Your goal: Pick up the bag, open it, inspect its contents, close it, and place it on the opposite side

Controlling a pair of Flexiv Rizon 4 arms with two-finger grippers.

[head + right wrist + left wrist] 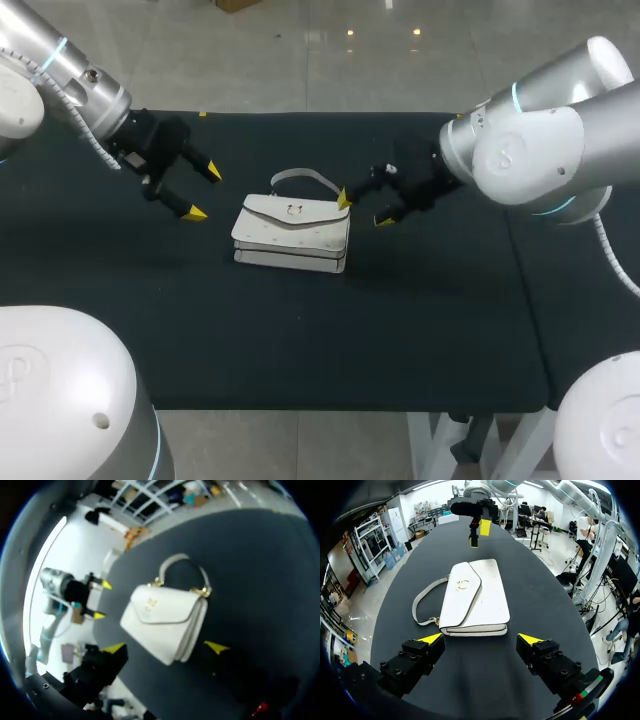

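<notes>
Squarely in the middle of the table (300,330), the white handbag (292,235) lies flat and closed, its long axis running nine to three o'clock. The right hand (364,210), fingers apart, sits just beside its three o'clock end, nearer than the left hand (204,192), also spread, at nine.

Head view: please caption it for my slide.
White bag on black table between open left gripper and open right gripper.

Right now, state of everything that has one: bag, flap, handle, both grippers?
bag: lying flat on the table, not held.
flap: closed.
handle: down, lying beside the bag.
left gripper: open, empty, apart from the bag.
right gripper: open, empty, close by the bag's end.
</notes>
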